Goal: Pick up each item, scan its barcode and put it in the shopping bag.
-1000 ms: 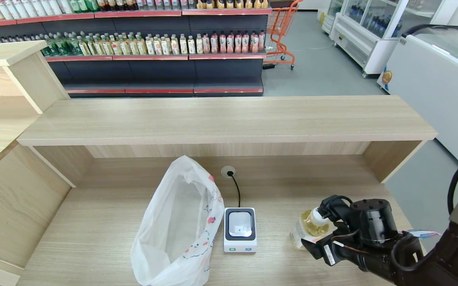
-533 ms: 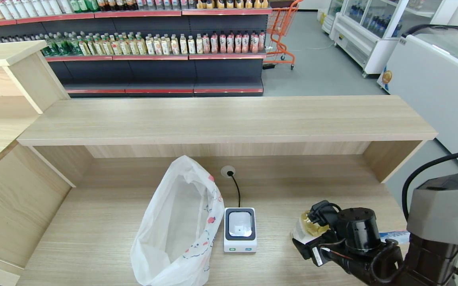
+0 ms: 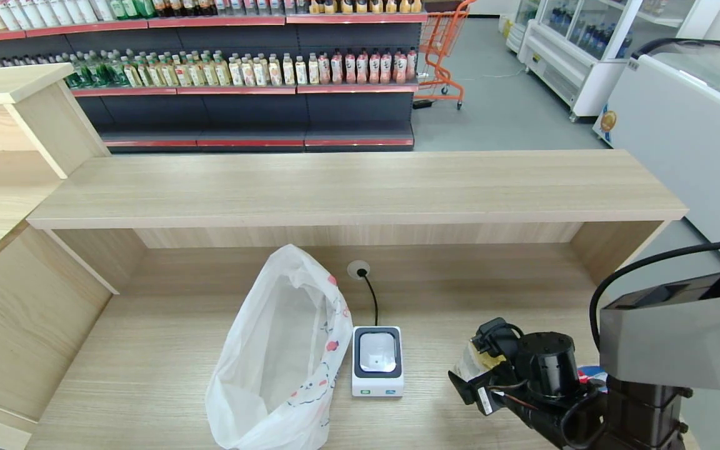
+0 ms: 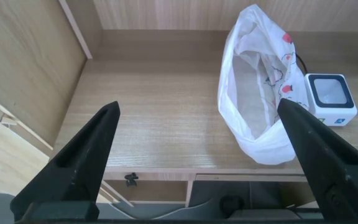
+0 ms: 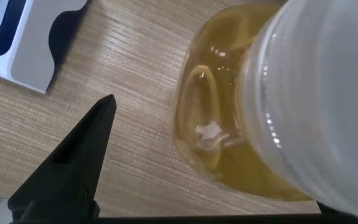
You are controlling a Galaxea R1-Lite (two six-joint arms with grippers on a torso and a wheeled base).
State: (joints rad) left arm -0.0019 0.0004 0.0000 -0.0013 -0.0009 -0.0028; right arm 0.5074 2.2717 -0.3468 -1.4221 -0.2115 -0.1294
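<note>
One wooden counter (image 3: 147, 375) | shopping bag (image 3: 279, 356) | drink shelves (image 3: 247, 91) | orange cart (image 3: 444, 56) behind

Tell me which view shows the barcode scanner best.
The head view: the barcode scanner sits whole and unobstructed on the counter, window up, beside the shopping bag. The left wrist view shows it nearer but with a finger over its near corner; the right wrist view cuts it off to one corner.

- Left gripper fingers (image 4: 79, 168): matte black, long wedges tapering to blunt tips.
- Right gripper finger (image 5: 73, 168): same black taper.
- Just behind right gripper: black cylindrical wrist joint (image 3: 544, 365), small white label (image 3: 483, 400) on its side.
- Farther back: grey boxy link (image 3: 679, 331), black cable (image 3: 641, 267) looped above.
</note>
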